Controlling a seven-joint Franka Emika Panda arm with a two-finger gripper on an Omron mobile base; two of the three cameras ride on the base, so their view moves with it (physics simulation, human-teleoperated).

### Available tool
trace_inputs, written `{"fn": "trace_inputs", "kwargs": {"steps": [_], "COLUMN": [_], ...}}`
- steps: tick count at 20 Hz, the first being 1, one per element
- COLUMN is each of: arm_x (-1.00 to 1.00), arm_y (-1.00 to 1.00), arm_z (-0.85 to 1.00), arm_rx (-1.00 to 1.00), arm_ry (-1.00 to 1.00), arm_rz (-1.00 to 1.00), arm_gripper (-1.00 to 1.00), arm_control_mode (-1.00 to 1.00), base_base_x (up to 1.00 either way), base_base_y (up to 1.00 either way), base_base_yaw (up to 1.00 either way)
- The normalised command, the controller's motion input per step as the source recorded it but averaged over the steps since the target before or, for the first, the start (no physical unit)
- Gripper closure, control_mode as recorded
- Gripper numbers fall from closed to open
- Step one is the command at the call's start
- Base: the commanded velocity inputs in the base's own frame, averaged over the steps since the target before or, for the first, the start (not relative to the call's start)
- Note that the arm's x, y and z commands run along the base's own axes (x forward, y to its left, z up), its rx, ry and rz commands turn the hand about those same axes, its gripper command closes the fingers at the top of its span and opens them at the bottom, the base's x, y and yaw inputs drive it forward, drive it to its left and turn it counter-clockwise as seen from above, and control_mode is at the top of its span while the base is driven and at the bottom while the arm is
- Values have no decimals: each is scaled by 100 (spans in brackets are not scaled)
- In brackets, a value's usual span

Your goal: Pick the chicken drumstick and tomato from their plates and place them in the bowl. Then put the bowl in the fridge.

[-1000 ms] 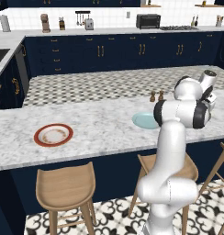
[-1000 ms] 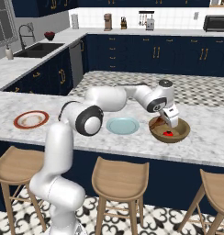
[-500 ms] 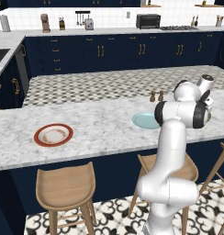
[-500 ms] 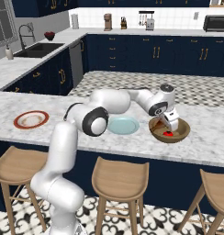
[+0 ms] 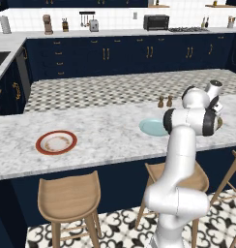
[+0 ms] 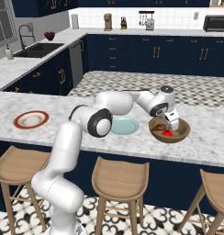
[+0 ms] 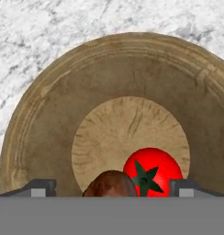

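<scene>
Near the worktop's (image 6: 49,137) right front edge: bowl (image 6: 169,130) holding tomato (image 7: 152,170) and chicken drumstick (image 7: 111,185). We note our claw (image 7: 112,188) released, directly above; the bowl rim lies just outward.

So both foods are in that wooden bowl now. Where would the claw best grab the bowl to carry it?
Probably the bowl's rim, from above: one finger inside the wall, one outside. The bowl looks too wide to span, and it sits upright on the counter. The far rim is likely safest, since the tomato and drumstick lie nearer the claw.
</scene>
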Motion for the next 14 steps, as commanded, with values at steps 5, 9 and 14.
{"fn": "trace_inputs", "kwargs": {"steps": [5, 9, 14], "arm_x": [13, -9, -59], "arm_y": [-7, -34, -65], "arm_z": [0, 2, 3], "arm_rx": [0, -1, 0], "arm_ry": [0, 0, 1], "arm_rz": [1, 8, 0], "arm_gripper": [-100, -100, -100], "arm_control_mode": [-100, -100, -100], "base_base_x": [0, 0, 0], "base_base_y": [0, 0, 0], "base_base_yaw": [0, 0, 0]}}
